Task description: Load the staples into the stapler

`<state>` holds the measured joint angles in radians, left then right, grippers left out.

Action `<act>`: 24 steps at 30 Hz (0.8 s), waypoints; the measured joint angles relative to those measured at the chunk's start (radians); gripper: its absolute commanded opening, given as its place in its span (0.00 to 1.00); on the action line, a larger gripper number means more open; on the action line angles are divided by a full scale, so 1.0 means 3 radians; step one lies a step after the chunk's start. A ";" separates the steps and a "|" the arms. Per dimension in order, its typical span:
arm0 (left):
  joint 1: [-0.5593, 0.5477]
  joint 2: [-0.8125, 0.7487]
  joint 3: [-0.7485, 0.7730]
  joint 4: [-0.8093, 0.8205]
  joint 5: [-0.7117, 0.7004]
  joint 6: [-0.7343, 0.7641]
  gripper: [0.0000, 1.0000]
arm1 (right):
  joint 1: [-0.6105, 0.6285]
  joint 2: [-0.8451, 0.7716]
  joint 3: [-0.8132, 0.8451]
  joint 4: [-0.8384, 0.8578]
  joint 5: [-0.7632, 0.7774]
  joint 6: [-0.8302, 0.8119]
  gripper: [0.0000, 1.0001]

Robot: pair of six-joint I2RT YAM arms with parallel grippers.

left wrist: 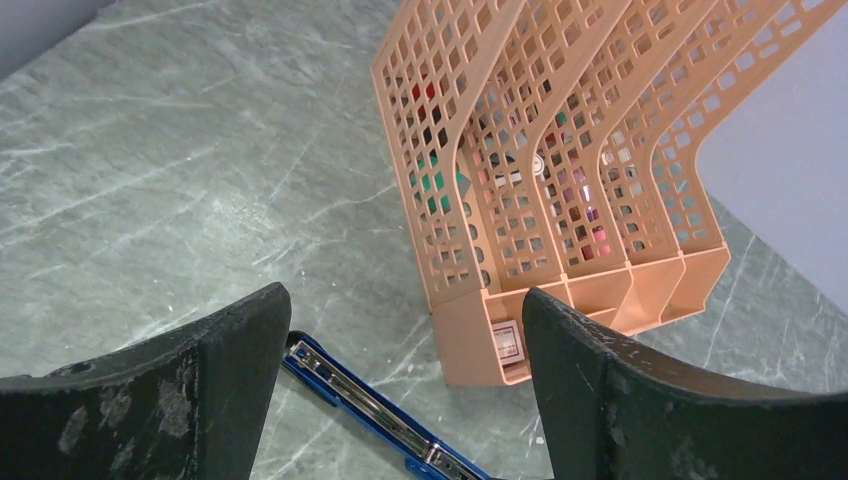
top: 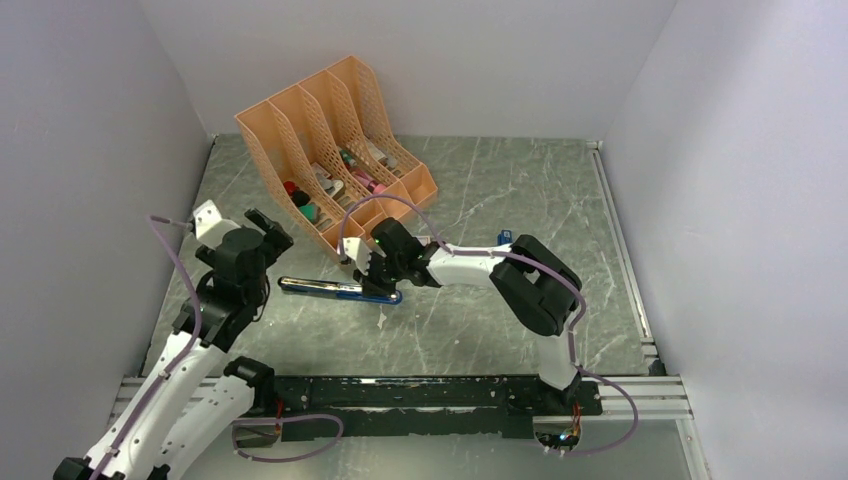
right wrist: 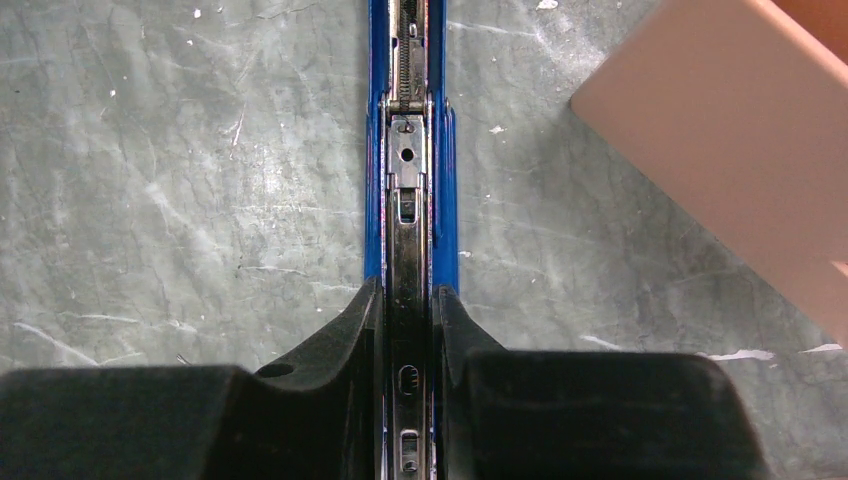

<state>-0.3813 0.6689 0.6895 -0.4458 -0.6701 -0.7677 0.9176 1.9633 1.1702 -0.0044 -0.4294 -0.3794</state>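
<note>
Grey marbled counter (top: 480,330) with the stapler (top: 320,288) lying opened flat before the orange rack (top: 300,130). The right tool (right wrist: 408,292) pinches its metal channel, evidently to steady it. The left tool (left wrist: 405,300) hangs spread and empty above; no staples show.

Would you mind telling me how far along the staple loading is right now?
Done: the blue stapler lies opened flat on the table. In hand: the right gripper is shut on its metal rail, while the left gripper hangs open and empty above. Left: no staples show in either gripper, so fetching them, loading the rail and closing the stapler all remain.
</note>
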 measured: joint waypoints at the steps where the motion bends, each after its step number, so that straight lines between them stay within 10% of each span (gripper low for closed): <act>1: 0.0001 -0.0010 0.0013 0.0009 -0.0020 0.0055 0.90 | 0.0000 0.0000 -0.0004 0.0006 0.0001 0.0000 0.06; 13: 0.0001 0.0001 0.0011 0.0020 -0.0033 0.0181 0.90 | -0.0052 0.0055 0.0149 -0.0179 -0.0015 -0.0028 0.05; 24: 0.0001 0.0072 0.0011 0.0028 0.0020 0.0191 0.90 | -0.0034 -0.0244 -0.0378 0.0248 0.0237 0.0390 0.43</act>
<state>-0.3809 0.6907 0.6930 -0.4374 -0.6640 -0.7105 0.9073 1.8900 1.0569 0.0700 -0.3584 -0.2623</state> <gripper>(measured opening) 0.899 0.339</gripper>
